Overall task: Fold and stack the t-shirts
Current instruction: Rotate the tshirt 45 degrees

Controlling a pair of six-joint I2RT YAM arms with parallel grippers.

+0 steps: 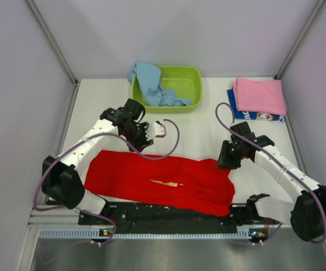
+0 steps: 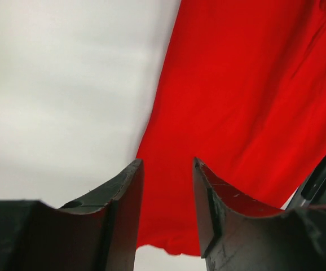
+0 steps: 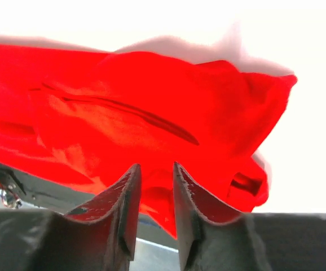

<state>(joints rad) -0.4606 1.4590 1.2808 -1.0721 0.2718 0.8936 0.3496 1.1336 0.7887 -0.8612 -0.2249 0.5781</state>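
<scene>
Spread shirt (image 1: 157,180) on table (image 1: 197,130), between my left gripper (image 1: 144,140) and right gripper (image 1: 226,162). Basin (image 1: 188,76) behind, another shirt (image 1: 152,84) in it. Stack (image 1: 259,97) far right.

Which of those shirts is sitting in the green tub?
The light blue one, crumpled over the tub's left rim. The red lies spread in front; the pink is folded, back right.
</scene>
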